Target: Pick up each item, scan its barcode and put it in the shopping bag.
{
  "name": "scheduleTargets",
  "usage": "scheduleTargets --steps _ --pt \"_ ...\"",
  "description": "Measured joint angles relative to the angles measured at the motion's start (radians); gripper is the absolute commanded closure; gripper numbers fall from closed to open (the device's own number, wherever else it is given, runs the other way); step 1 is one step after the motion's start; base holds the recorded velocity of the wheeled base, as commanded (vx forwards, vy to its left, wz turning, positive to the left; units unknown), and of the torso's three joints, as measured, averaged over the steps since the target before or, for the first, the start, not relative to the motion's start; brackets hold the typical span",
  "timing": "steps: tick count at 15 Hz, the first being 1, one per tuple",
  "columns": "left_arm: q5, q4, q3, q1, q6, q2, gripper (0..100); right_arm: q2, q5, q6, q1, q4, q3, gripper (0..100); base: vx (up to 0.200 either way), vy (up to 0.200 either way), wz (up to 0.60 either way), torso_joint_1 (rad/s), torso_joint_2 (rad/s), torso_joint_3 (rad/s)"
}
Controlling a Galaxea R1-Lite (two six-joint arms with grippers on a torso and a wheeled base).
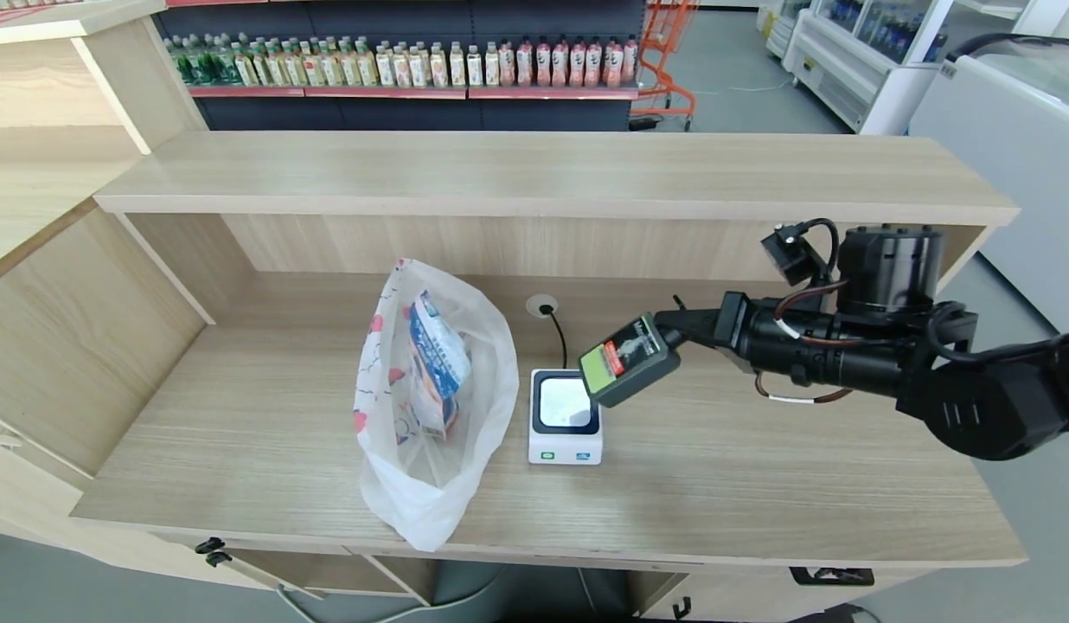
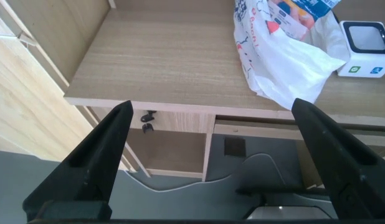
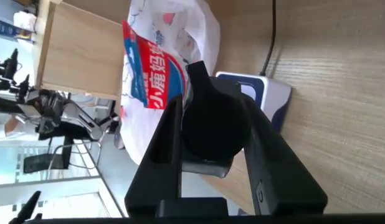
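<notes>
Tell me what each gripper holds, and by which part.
Right gripper clamps the dark container by one end; left gripper is open, empty.

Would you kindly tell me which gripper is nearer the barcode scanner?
Right. The right gripper holds a dark package by the barcode scanner; the left gripper sits off the counter's front edge, beyond the shopping bag.

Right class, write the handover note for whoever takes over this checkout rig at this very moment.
Right pincer: shut on dark container with green-red label, held over white square scanner.
Left pincer: open, empty, off the wooden counter front edge.
Done: blue-white packet is in translucent plastic shopping bag.
Left: finish the scan, then bag the container.
</notes>
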Motion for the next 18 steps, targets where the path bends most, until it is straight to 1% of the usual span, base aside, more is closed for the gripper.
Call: scheduleTargets --steps 3,8,12,18 --pt "0.0 0.0 0.0 0.0 0.0 0.0 0 0.067 -0.004 -0.019 0.012 -0.056 -0.007 100 0.0 0.0 0.0 0.0 0.0 0.0" --pt "0.0 0.0 0.0 0.0 0.0 0.0 0 0.151 -0.022 -0.034 0.043 -0.086 -0.044 100 0.0 0.0 0.0 0.0 0.0 0.0" --pt "0.0 0.0 0.0 0.0 0.0 0.0 0 0.217 -0.027 -0.037 0.065 -0.089 -0.12 100 0.0 0.0 0.0 0.0 0.0 0.0" --pt "0.0 0.0 0.0 0.0 0.0 0.0 0 0.278 -0.045 -0.039 0.093 -0.09 -0.181 100 0.0 0.0 0.0 0.0 0.0 0.0"
